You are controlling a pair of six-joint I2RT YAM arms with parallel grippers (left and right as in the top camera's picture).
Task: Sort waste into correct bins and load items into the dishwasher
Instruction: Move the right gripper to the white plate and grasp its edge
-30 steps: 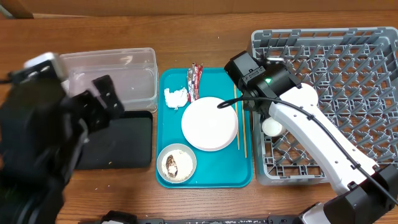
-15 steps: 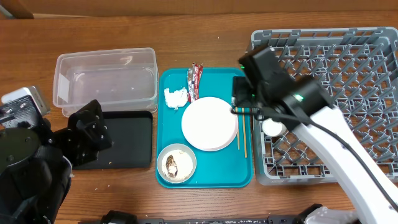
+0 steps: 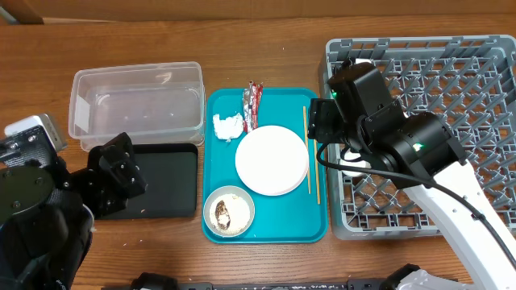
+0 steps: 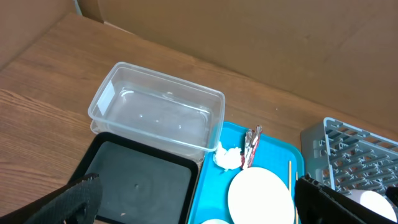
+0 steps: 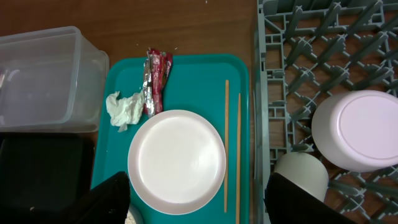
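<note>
On the teal tray (image 3: 266, 229) lie a large white plate (image 3: 272, 159), a crumpled napkin (image 3: 227, 126), a red-and-silver wrapper (image 3: 252, 103), chopsticks (image 3: 310, 157) and a pale bowl (image 3: 229, 211) holding food scraps. My right gripper (image 5: 199, 208) is open and empty, high above the grey rack's left edge. A pinkish-white bowl (image 5: 364, 130) sits upside down and a white cup (image 5: 301, 174) stands in the grey rack (image 5: 323, 56). My left gripper (image 4: 199, 210) is open and empty over the black tray (image 4: 140, 186), near the clear tub (image 4: 158, 115).
The grey rack (image 3: 451, 89) fills the right side; my right arm hangs over its left edge. The clear tub (image 3: 137, 101) and black tray (image 3: 161, 181) stand left of the teal tray. Bare wooden table runs along the back and front.
My left arm has pulled back toward the front left, uncovering the clear tub. My right arm has risen, staying over the rack's left edge.
</note>
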